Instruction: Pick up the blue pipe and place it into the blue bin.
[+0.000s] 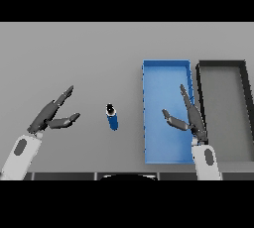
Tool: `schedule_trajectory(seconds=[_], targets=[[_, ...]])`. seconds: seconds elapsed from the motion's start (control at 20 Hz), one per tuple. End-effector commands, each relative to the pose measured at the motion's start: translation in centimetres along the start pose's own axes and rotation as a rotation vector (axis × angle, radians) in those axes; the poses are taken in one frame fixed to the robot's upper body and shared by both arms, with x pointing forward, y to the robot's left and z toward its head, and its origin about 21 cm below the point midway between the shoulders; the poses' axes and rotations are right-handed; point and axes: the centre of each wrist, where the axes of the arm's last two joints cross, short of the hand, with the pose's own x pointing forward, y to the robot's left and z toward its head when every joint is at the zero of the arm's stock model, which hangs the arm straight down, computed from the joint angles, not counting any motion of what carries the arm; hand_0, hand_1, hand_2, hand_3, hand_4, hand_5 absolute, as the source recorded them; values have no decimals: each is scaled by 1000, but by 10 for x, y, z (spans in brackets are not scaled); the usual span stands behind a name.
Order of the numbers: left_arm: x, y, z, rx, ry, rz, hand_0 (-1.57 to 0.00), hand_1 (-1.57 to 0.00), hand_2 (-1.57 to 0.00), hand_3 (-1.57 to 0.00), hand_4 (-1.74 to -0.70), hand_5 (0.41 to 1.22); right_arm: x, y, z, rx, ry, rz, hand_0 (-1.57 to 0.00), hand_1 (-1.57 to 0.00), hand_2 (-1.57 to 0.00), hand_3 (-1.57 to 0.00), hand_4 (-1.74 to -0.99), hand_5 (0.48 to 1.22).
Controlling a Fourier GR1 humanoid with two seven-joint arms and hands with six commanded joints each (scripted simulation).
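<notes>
A short blue pipe [112, 117] with a dark open end stands upright on the grey table, between my two hands. The blue bin [158, 73] stands to its right, long and rectangular, with nothing inside it. My right hand [191, 117] hovers open over the bin's right side, fingers straight and thumb spread toward the pipe. My left hand [50, 114] is open at the left, well apart from the pipe, fingers pointing up and to the right.
A black bin [224, 64] with a grey floor stands right beside the blue bin, on its right. The table's front edge runs just below both bins.
</notes>
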Motion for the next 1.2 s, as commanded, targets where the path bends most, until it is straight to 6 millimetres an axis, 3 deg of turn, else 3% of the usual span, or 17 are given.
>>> schedule_trajectory(seconds=[0.0, 0.3, 0.45, 0.65, 1.15], targets=[[4, -2, 3, -30, 5, 1, 1, 1, 1, 1, -989, 566, 1, 0, -1, 5, 2, -4, 1, 1, 1, 1, -1200, 580], [14, -45, 1, -215, 126, -39, 1, 1, 1, 1, -1061, 474, 2, 2, -2, 9, -15, -14, 1, 1, 1, 1, -1223, 572], [15, -63, -6, -283, 89, -51, 1, 1, 1, 1, -1097, 466, 2, 1, -3, 16, -3, -4, 1, 1, 1, 1, -1213, 571], [13, -86, -23, -298, 40, -23, 1, 1, 1, 1, -1149, 484, 2, 3, -3, 16, 10, -14, 1, 1, 1, 1, -1210, 564], [-13, -129, -62, -253, 47, 50, 1, 1, 1, 1, -1120, 494, 0, 3, 3, 2, 4, -44, 1, 1, 1, 1, -1201, 548]])
